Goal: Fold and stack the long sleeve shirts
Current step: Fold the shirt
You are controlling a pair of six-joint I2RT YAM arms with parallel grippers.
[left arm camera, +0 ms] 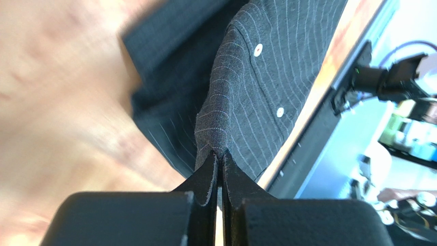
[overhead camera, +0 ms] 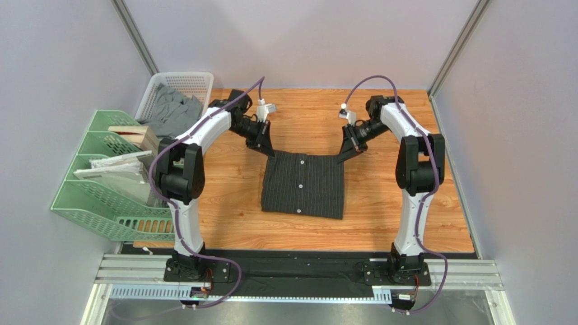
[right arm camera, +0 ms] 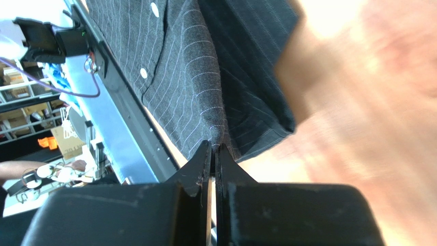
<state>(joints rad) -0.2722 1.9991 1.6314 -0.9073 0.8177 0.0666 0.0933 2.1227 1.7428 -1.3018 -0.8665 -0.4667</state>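
Both arms rise from their bases at the near edge of the pale wooden bench (overhead camera: 387, 217), elbows lifted high. Their forearms angle inward and down towards the middle, mirroring each other.

The left hand (overhead camera: 270, 154) tips steeply down at the far left corner of the charcoal-black pinstriped shirt (overhead camera: 303, 186). Its two black fingers (left arm camera: 207, 171) are pressed together with only a sliver of a gap, and a peak of the fabric is nipped between the tips. The right hand (overhead camera: 341, 158) does the same at the far right corner. Seen from its own wrist, its fingers (right arm camera: 199, 166) are closed tight on a pinched ridge of striped cloth.

The shirt lies in the centre of the bench as a dark, roughly square shape. Its row of small white buttons (overhead camera: 299, 181) faces up, and its far edge is drawn straight between the two hands. The near hem rests flat on the wood. From the wrist cameras, a darker layer of the same cloth shows beneath the upper one.

At the far left corner stands a white plastic lattice basket (overhead camera: 193, 82) with grey cloth in it. Beside the left arm is a set of pale green mesh file trays (overhead camera: 88, 196) holding papers.
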